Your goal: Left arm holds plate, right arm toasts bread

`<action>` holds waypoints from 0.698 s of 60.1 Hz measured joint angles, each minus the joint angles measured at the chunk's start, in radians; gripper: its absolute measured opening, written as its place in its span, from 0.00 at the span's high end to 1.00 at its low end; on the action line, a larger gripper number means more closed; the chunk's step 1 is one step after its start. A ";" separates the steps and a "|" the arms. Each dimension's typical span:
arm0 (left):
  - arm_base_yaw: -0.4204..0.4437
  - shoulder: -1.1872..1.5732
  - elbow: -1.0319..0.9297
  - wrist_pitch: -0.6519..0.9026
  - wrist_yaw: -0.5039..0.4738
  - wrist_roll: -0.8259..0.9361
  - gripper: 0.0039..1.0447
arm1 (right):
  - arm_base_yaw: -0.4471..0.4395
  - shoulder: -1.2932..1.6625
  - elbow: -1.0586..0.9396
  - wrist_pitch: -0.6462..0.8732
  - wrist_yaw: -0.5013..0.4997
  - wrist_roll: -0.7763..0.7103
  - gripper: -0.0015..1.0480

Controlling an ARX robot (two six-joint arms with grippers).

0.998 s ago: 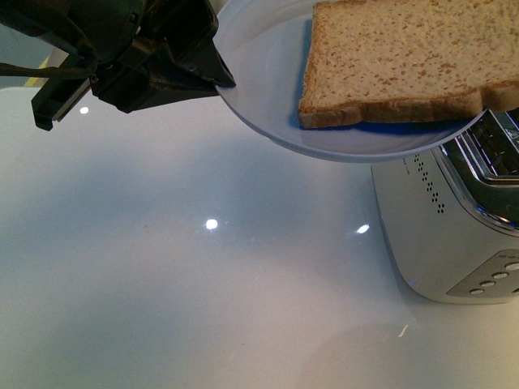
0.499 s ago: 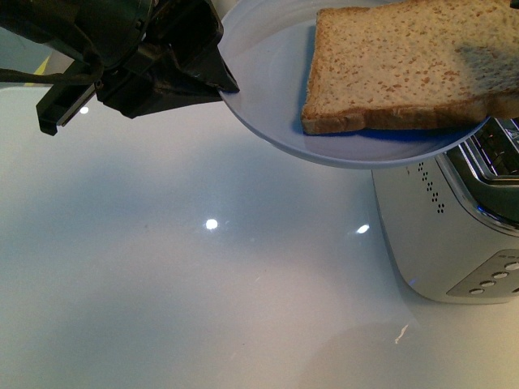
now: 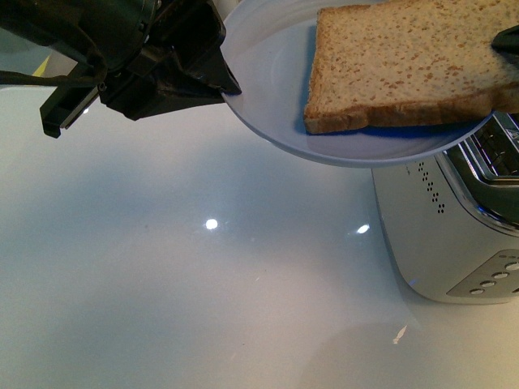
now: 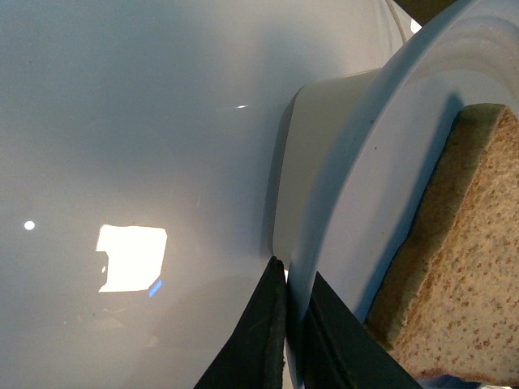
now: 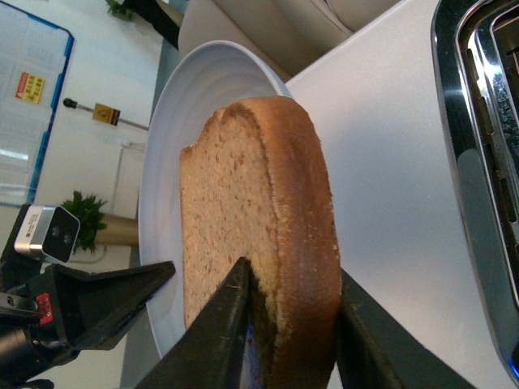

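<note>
The black, angular left pincer (image 3: 224, 84) is clamped tight on the thin rim of a smooth, round, pale blue-white plate (image 3: 272, 89), held above the glossy white counter (image 3: 203, 292). A speckled brown bread slice (image 3: 397, 65) lies on the plate. The right pincer (image 5: 293, 284), narrowly parted, grips the slice's crusted edge above a silver toaster (image 3: 438, 243)

The front view looks down from the robot's body at the table (image 3: 203, 308), with the plate (image 3: 268, 89) close before it. Each wrist view sits tight by the plate's rim. All three share the bread (image 3: 405, 65); front and right wrist share the toaster (image 3: 438, 243).
</note>
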 joint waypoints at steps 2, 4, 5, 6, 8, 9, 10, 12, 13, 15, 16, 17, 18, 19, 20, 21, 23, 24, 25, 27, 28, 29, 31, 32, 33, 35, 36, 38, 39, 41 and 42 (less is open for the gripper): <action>0.000 0.000 0.000 0.000 -0.002 -0.001 0.97 | 0.000 0.000 0.001 -0.003 0.003 -0.002 0.82; 0.000 0.000 0.000 0.000 -0.003 -0.001 0.97 | 0.000 0.000 0.001 -0.005 0.004 -0.003 0.84; 0.000 0.000 0.000 0.000 -0.004 -0.002 0.97 | 0.000 -0.001 0.001 -0.008 0.006 -0.004 0.87; 0.000 0.000 0.000 0.000 -0.006 -0.002 0.97 | 0.000 -0.001 0.001 -0.009 0.006 -0.004 0.89; 0.000 0.000 0.000 0.000 -0.008 -0.002 0.97 | -0.001 -0.003 0.001 -0.011 0.006 -0.005 0.92; 0.000 0.000 0.000 0.000 -0.010 -0.002 0.97 | -0.001 -0.005 0.001 -0.013 0.006 -0.006 0.94; 0.000 0.000 0.000 0.000 -0.009 -0.002 0.97 | -0.001 -0.006 0.001 -0.014 0.004 -0.007 0.95; 0.000 0.000 0.000 0.001 -0.006 -0.002 0.97 | -0.001 -0.009 0.002 -0.016 0.000 -0.008 0.97; 0.000 0.000 0.000 0.001 -0.006 -0.002 0.97 | -0.001 -0.010 0.002 -0.017 -0.003 -0.008 0.97; -0.001 0.000 0.000 0.001 -0.003 -0.003 0.97 | -0.001 -0.014 0.002 -0.019 -0.008 -0.008 0.97; -0.001 0.000 0.000 0.001 -0.001 -0.003 0.97 | -0.001 -0.018 0.003 -0.019 -0.011 -0.008 0.97; -0.002 0.000 0.000 0.001 0.002 -0.003 0.97 | -0.001 -0.021 0.003 -0.020 -0.013 -0.009 0.97; -0.002 0.000 0.000 0.001 0.002 -0.003 0.97 | -0.001 -0.025 0.004 -0.021 -0.016 -0.009 0.97; -0.002 0.000 0.000 0.001 0.002 -0.003 0.97 | -0.001 -0.027 0.004 -0.021 -0.018 -0.009 0.97; -0.002 0.000 0.000 0.003 0.003 -0.004 0.97 | -0.001 -0.031 0.005 -0.023 -0.019 -0.010 0.97; -0.002 0.000 0.000 0.003 0.004 -0.004 0.97 | -0.001 -0.034 0.006 -0.024 -0.019 -0.010 0.97; -0.002 0.000 0.000 0.005 0.005 -0.005 0.97 | -0.001 -0.042 0.010 -0.027 -0.020 -0.013 0.97; -0.002 0.000 0.000 0.006 0.005 -0.005 0.97 | -0.001 -0.047 0.013 -0.030 -0.020 -0.016 0.97; -0.002 0.000 0.000 0.006 0.005 -0.005 0.97 | -0.001 -0.050 0.015 -0.032 -0.019 -0.016 0.97; -0.002 0.000 0.000 0.006 0.005 -0.006 0.97 | -0.001 -0.060 0.023 -0.040 -0.019 -0.025 0.97; -0.002 0.000 0.000 0.006 0.005 -0.006 0.97 | -0.001 -0.062 0.024 -0.042 -0.019 -0.025 0.97; -0.002 0.000 0.000 0.007 0.005 -0.006 0.97 | -0.001 -0.069 0.029 -0.048 -0.019 -0.029 0.97; -0.002 0.000 0.000 0.007 0.005 -0.007 0.97 | -0.002 -0.079 0.037 -0.055 -0.019 -0.034 0.97; -0.002 0.000 0.000 0.007 0.006 -0.007 0.97 | -0.005 -0.088 0.043 -0.061 -0.020 -0.038 0.97; -0.002 0.000 0.000 0.007 0.006 -0.007 0.97 | -0.007 -0.097 0.050 -0.068 -0.019 -0.043 0.97; -0.002 0.000 0.000 0.008 0.006 -0.008 0.97 | -0.016 -0.116 0.069 -0.084 -0.019 -0.053 0.97; -0.002 0.000 0.000 0.009 0.006 -0.008 0.97 | -0.024 -0.130 0.086 -0.093 -0.022 -0.057 0.97; -0.002 0.000 0.000 0.009 0.006 -0.008 0.97 | -0.038 -0.146 0.114 -0.106 -0.022 -0.067 0.97; -0.002 0.000 0.000 0.009 0.006 -0.008 0.97 | -0.045 -0.156 0.134 -0.120 -0.020 -0.076 0.97; -0.002 0.000 0.000 0.010 0.006 -0.009 0.97 | -0.062 -0.172 0.177 -0.154 -0.014 -0.105 0.97; -0.002 0.000 0.000 0.011 0.006 -0.009 0.97 | -0.068 -0.177 0.195 -0.168 -0.014 -0.115 0.97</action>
